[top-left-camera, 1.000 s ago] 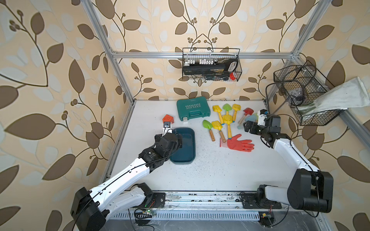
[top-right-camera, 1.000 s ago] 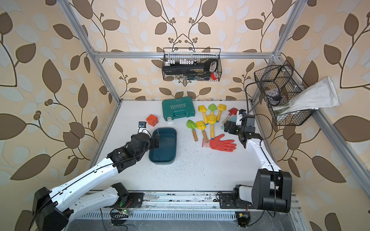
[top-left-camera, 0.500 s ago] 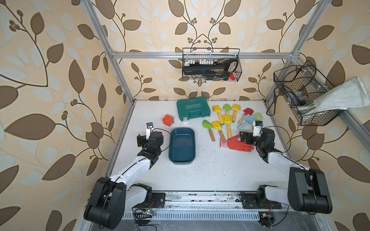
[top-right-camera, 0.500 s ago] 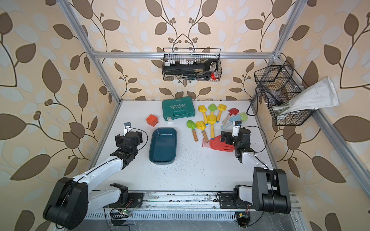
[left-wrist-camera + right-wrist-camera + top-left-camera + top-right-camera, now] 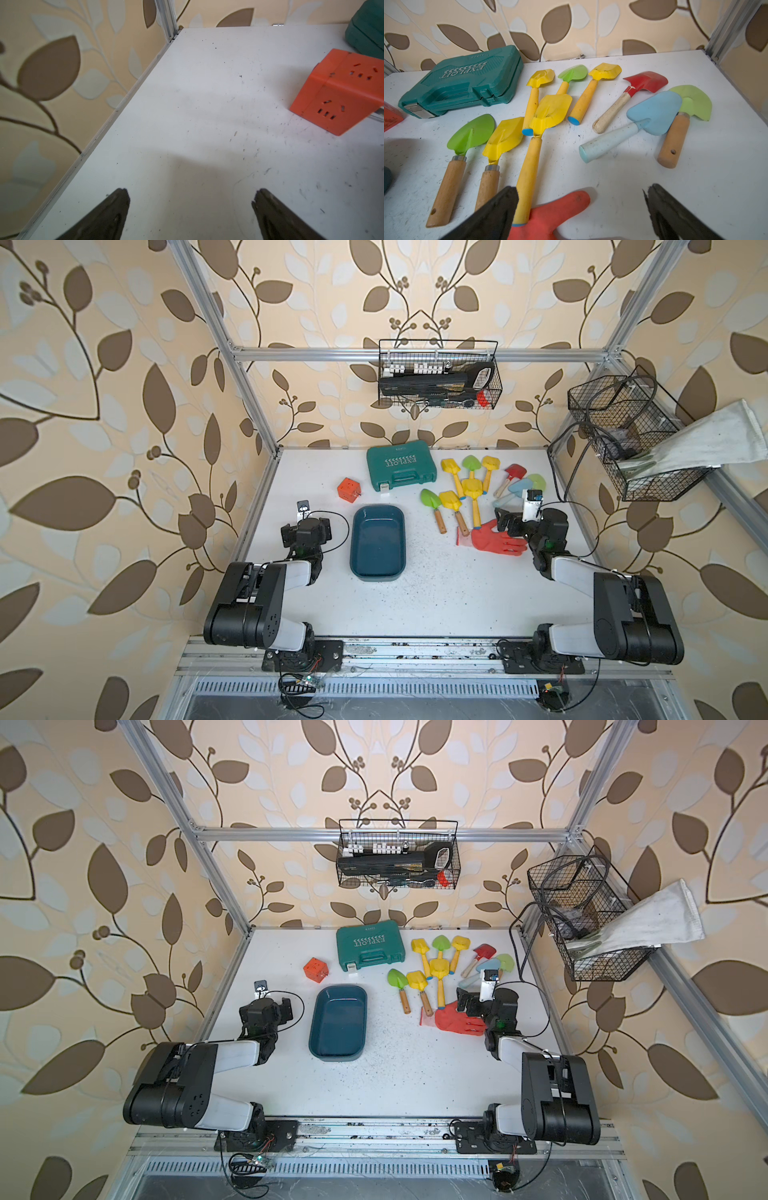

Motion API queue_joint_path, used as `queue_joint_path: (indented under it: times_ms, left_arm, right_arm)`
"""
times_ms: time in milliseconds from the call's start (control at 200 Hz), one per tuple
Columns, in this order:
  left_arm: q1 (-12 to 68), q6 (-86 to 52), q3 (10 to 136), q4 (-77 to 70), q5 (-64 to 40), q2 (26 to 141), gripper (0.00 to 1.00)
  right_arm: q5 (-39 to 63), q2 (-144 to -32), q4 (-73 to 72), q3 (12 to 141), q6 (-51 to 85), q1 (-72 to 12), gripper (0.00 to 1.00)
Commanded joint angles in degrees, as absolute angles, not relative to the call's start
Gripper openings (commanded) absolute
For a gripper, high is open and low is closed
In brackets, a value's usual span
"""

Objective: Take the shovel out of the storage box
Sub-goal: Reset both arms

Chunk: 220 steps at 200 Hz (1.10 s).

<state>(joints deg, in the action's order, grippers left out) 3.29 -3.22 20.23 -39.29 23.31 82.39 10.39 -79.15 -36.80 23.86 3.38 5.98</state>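
The dark teal storage box [image 5: 377, 543] [image 5: 338, 1023] lies left of the table's middle and holds nothing. No shovel is inside it. Several toy shovels lie on the table to its right, among them a light blue one [image 5: 519, 488] [image 5: 654, 113] and a long yellow one [image 5: 548, 113]. My left gripper [image 5: 306, 524] [image 5: 191, 197] is open over bare table, left of the box. My right gripper [image 5: 509, 522] [image 5: 580, 195] is open just above a red glove [image 5: 494, 541] [image 5: 550, 214], at the near end of the shovels, holding nothing.
A green hard case [image 5: 401, 470] stands at the back, with an orange socket cube [image 5: 349, 490] [image 5: 340, 91] left of it. Black wire baskets hang on the back wall [image 5: 438, 381] and the right wall [image 5: 623, 439]. Dark specks of dirt dot the table.
Both grippers have come down. The left gripper left the box's rim and went left. The right gripper hardly moved sideways.
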Motion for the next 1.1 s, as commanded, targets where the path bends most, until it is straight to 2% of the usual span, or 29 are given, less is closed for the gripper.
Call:
queue_joint_path:
  times_ms: [0, 65, 100, 180, 265, 335, 1095]
  left_arm:
    - [0.0, -2.6, 20.8, -43.5, 11.0, 82.2, 0.99]
    - [-2.0, -2.2, 20.8, -46.5, 5.7, 86.4, 0.99]
    - [-2.6, -2.7, 21.9, -43.2, 4.3, 86.1, 0.99]
    - [-3.3, -3.0, 21.7, -43.5, 3.3, 85.8, 0.99]
    - [-3.3, -3.7, 21.7, -43.0, 4.4, 85.4, 0.99]
    - [-3.4, -3.8, 21.6, -43.1, 4.4, 85.4, 0.99]
    - [-4.0, -3.9, 22.1, -42.5, 3.4, 85.6, 0.99]
  right_arm:
    - [6.4, -81.0, -47.8, 18.6, 3.5, 5.5, 0.99]
    - [5.8, -86.5, -58.6, 15.9, 4.4, 5.6, 0.99]
    - [6.8, -88.7, -62.3, 15.8, 4.5, 5.6, 0.99]
    - [6.8, -85.4, -51.7, 18.4, 3.4, 5.6, 1.00]
    - [6.9, -87.8, -56.9, 17.8, 4.2, 5.6, 0.99]
    - [6.0, -86.7, -53.5, 18.4, 3.7, 5.5, 1.00]
    - [6.9, -87.3, -52.3, 19.6, 2.2, 4.3, 0.99]
